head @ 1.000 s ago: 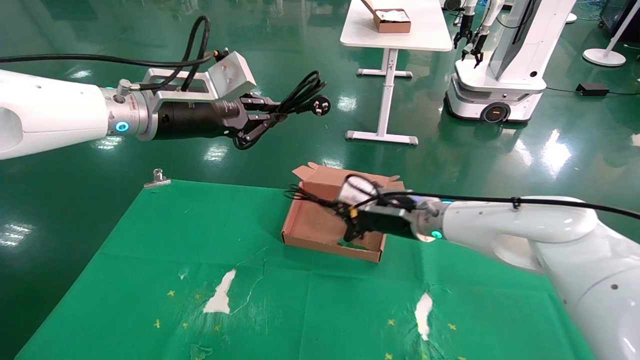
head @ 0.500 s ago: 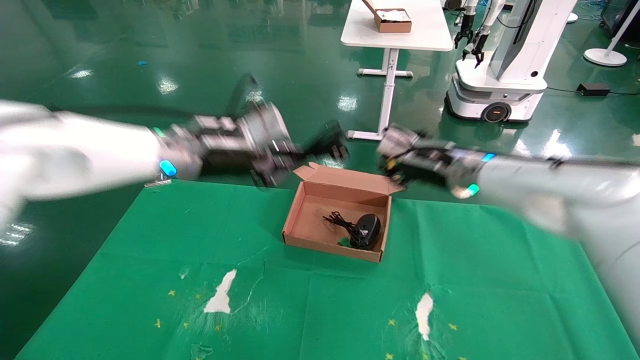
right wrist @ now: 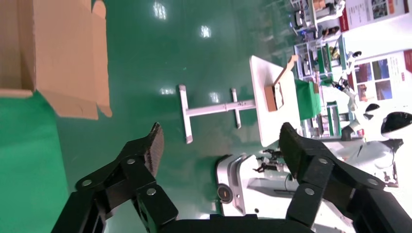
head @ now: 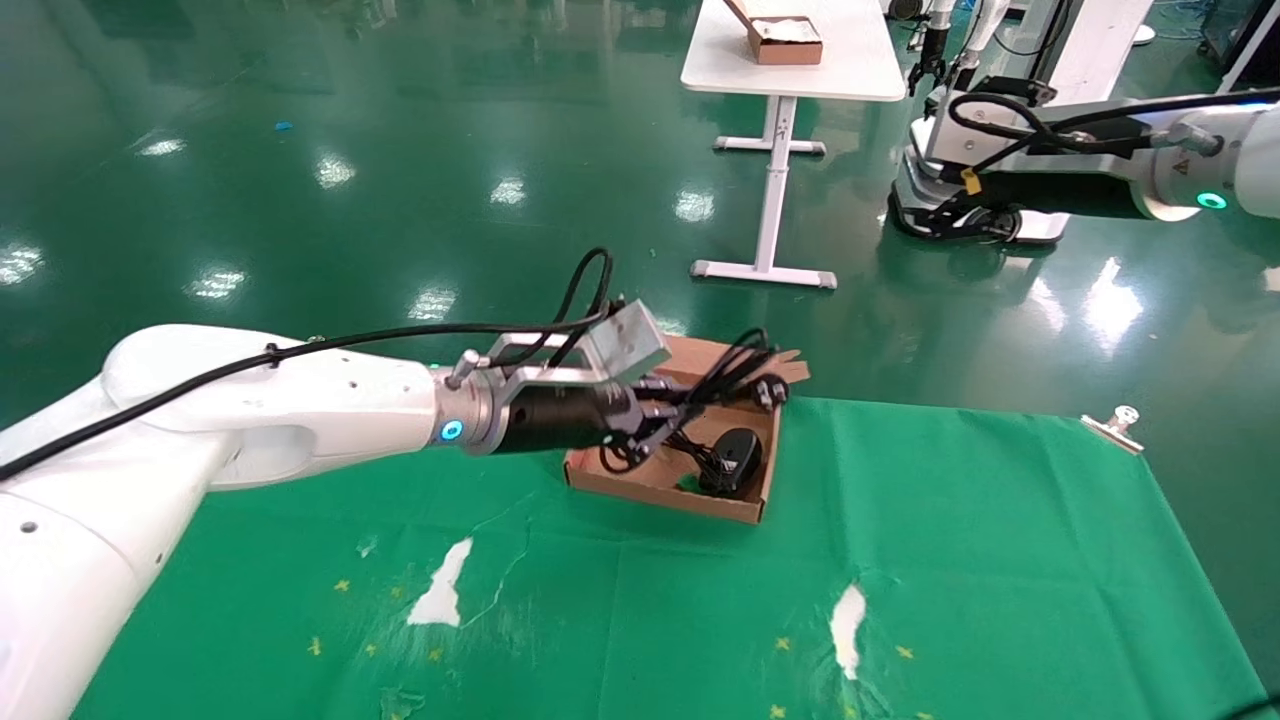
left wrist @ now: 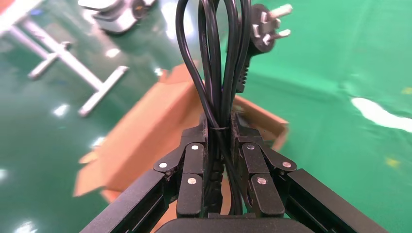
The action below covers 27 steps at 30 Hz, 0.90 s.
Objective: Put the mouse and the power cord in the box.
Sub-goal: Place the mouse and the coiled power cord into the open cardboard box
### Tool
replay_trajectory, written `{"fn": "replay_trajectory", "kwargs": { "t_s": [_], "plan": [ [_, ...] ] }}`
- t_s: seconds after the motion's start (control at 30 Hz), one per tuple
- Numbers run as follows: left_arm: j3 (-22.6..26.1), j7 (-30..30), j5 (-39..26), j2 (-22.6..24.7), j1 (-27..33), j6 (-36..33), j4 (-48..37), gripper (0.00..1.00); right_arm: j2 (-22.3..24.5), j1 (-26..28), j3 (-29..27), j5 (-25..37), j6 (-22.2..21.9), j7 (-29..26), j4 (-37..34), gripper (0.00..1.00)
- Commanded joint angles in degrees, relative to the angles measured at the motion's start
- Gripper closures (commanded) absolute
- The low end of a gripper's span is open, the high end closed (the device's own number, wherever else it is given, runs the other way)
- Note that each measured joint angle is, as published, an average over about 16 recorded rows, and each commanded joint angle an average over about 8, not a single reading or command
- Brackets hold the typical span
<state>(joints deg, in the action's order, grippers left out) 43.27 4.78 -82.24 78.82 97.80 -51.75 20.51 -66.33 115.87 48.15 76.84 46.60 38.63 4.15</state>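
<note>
Black, rubbery cable fills the left hand (left wrist: 219, 162): its fingers (left wrist: 190, 167) are clenched on the power cord (left wrist: 216, 63) at the point where a thin tie cinches the strands together. That is a sound place to take hold, I judge, because the bundle is thickest and most compact there; gripped on a single strand, the coil would probably sag open. In the head view this hand (head: 655, 412) sits at centre frame, over the left half of the box (head: 660, 478), and the cord's loops fan out toward the upper right, ending in the chunky pronged plug (head: 770, 391) near the box's far right corner.

The cord looks springy more than limp, since its loops hold their curve in the air. The plug is likely the heaviest part, so it may swing or tip first once let go, and a stiff coil can spring up over a shallow wall. Setting it low before letting go seems wise.

The mouse (head: 732, 462) already lies inside the box, in the lower right part of its floor, with its thin cable bunched just to its left. Being smooth and light, it could be nudged by the cord landing on it.

The box rests on the green-covered counter (head: 960, 560), its lid flap open on the far side.

The right hand (right wrist: 221, 148) is released, fingers wide apart and holding nothing; in the head view it (head: 925, 215) hangs at the upper right, well apart from the box.
</note>
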Motion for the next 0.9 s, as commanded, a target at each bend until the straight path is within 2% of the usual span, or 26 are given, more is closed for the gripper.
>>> {"fn": "replay_trajectory", "kwargs": {
  "t_s": [0.03, 0.23, 0.3, 0.73, 0.9],
  "plan": [
    [2.1, -3.1, 0.4, 0.0, -0.4, 2.3, 2.4, 0.94, 0.0, 0.4, 0.0, 0.0, 1.0, 0.3, -0.5, 0.00],
    [6.9, -6.5, 0.6, 0.1, -0.6, 7.0, 5.9, 0.20, 0.1, 1.1, 0.1, 0.1, 1.5, 0.7, -1.3, 0.00],
    [7.5, -6.7, 0.6, 0.1, -0.7, 7.7, 6.4, 0.01, 0.2, 1.2, 0.1, 0.2, 1.6, 0.8, -1.4, 0.00],
    [6.1, -6.3, 0.8, -0.2, -0.7, 6.4, 5.9, 0.00, 0.0, 0.7, 0.0, 0.0, 1.5, 0.6, -1.1, 0.00],
    [4.5, -6.7, 2.7, -2.3, -2.4, 4.4, 8.1, 0.00, 1.3, -1.5, -1.3, -1.4, 3.0, -1.4, 1.7, 0.00]
  ]
}}
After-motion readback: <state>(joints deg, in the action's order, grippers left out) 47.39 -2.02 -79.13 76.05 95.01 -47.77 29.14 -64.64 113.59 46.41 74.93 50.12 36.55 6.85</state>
